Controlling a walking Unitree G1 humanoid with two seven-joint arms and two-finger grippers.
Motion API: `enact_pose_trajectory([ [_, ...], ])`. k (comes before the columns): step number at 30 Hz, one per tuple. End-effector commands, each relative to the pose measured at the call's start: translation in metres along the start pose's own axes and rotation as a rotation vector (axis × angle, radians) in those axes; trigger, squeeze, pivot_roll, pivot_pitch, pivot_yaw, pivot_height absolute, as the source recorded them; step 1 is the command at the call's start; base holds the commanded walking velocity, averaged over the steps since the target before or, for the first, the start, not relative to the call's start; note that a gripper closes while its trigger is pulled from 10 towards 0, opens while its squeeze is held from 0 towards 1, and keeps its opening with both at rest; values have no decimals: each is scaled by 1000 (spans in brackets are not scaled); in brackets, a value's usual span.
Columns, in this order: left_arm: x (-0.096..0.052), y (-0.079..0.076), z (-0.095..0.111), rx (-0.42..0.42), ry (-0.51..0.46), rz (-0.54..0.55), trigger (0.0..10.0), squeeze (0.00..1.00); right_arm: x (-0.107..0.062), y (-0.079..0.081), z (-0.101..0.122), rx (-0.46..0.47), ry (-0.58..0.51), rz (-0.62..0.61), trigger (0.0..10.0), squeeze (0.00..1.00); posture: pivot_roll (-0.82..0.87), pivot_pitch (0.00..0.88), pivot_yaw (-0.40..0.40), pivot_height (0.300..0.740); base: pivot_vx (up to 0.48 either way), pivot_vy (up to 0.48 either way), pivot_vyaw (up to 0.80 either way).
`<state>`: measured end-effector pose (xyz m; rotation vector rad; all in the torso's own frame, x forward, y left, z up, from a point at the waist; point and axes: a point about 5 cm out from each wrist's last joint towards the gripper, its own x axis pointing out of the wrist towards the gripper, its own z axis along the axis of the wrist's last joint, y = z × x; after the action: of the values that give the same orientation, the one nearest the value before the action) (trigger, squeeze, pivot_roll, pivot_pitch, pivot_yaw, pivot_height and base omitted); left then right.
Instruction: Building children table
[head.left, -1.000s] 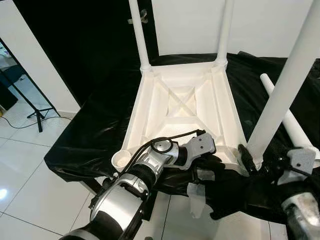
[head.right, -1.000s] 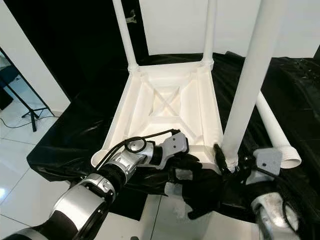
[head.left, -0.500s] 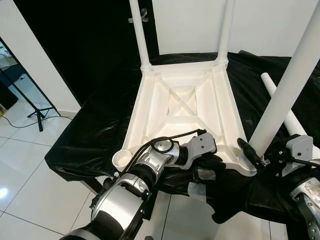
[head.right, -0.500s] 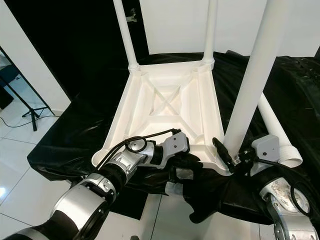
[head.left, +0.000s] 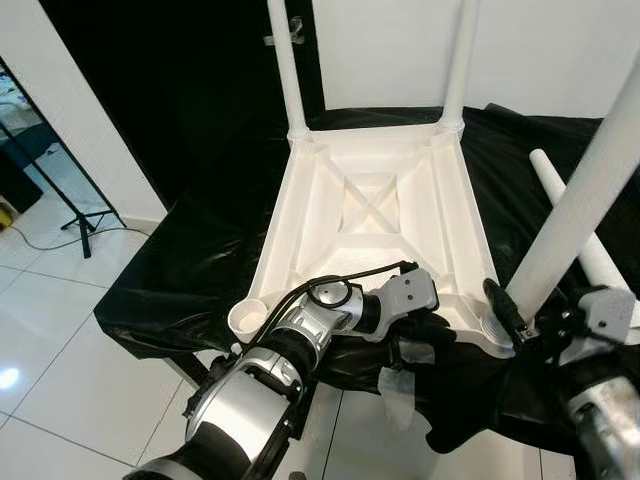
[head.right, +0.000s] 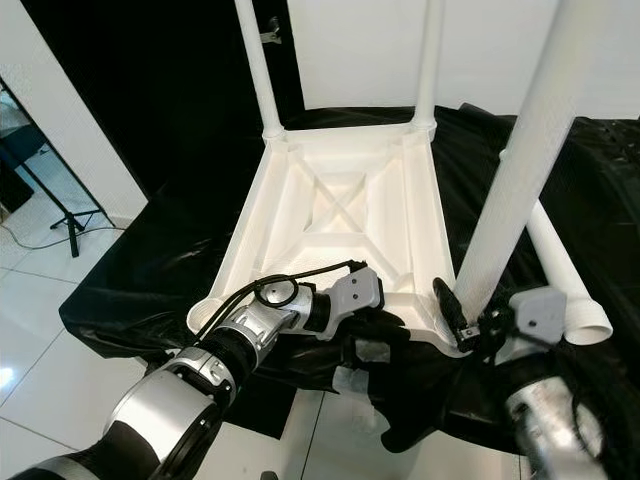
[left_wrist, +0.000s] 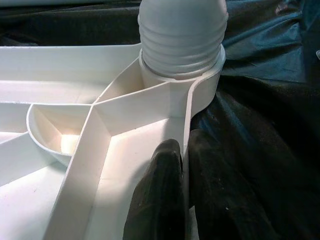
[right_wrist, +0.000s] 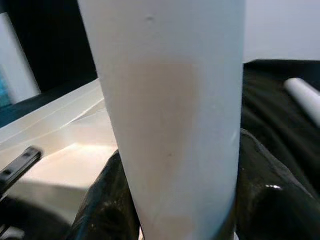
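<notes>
While the white tabletop (head.left: 375, 215) lay upside down on the black cloth (head.left: 190, 270) at centre frame, the left gripper (left_wrist: 182, 200) pinched its near rim, fingers closed on the wall. At lower right, the right gripper (head.left: 515, 322) clasped the white leg (head.left: 580, 210) standing tilted in the corner socket. A loose leg (head.right: 560, 275) lay at right.

Both arms are silver metal, built of ribbed, rounded segments. A black cable loops over the left wrist beside a grey plate. Each arm ends in a pincer, left pincer (left_wrist: 182, 190) and right pincer (right_wrist: 167, 195), with glossy black fingers.
</notes>
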<state>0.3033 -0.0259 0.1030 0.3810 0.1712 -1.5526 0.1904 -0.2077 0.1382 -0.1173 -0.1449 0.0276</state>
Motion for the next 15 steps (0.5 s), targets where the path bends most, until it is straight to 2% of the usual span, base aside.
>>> enact_pose_trajectory([
  [1, -14, 6, -29, -123, 71, 203, 10000, 0, -13, -3, -18, -9, 101, -136, 0, 0, 56, 0, 77, 740, 0, 0, 0],
  [4, -14, 5, -30, -123, 71, 201, 10000, 0, -12, -5, -19, -16, 101, -245, 0, 0, 63, 0, 73, 740, 0, 0, 0],
  [5, -14, 5, -30, -123, 71, 201, 10000, 0, -12, -5, -19, -16, 101, -245, 0, 0, 63, 0, 73, 740, 0, 0, 0],
  [6, -13, 4, -30, -124, 70, 199, 10000, 0, -11, -7, -20, -26, 106, -337, 0, 0, 66, 0, 71, 740, 0, 0, 0],
  [11, -13, 4, -30, -126, 70, 199, 10000, 0, -12, -8, -21, -31, 114, -374, 0, 0, 65, 0, 69, 740, 0, 0, 0],
  [12, -13, 4, -30, -127, 70, 200, 10000, 0, -11, -7, -21, -32, 113, -363, 2314, 0, 64, 0, 69, 740, 0, 0, 0],
  [15, -13, 4, -31, -127, 71, 202, 10000, 0, -10, -4, -21, -36, 110, -356, 2314, 0, 64, 0, 69, 740, 0, 0, 0],
])
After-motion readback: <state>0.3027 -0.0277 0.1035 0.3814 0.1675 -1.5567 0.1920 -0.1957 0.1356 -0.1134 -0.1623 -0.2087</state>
